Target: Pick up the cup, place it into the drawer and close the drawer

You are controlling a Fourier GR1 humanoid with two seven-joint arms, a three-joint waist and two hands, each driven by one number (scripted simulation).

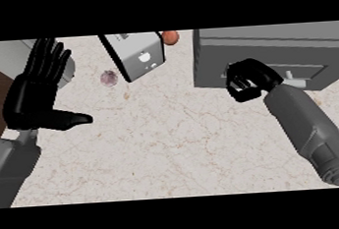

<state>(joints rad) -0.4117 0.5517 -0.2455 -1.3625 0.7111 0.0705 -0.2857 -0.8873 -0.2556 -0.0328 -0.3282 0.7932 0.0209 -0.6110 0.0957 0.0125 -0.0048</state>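
From above, the right hand (245,81) sits curled up against the front of the grey drawer unit (270,46), which looks pushed in. I can't make out where the cup is; it is not hidden in that fist, but whether it is inside the drawer, I cannot tell. If the cup isn't inside, shutting now would waste the job. The left hand (36,90) rests open at the left, fingers straight, holding nothing.

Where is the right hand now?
In the head view the right hand is at the right, fingers curled, against the grey drawer unit's front.
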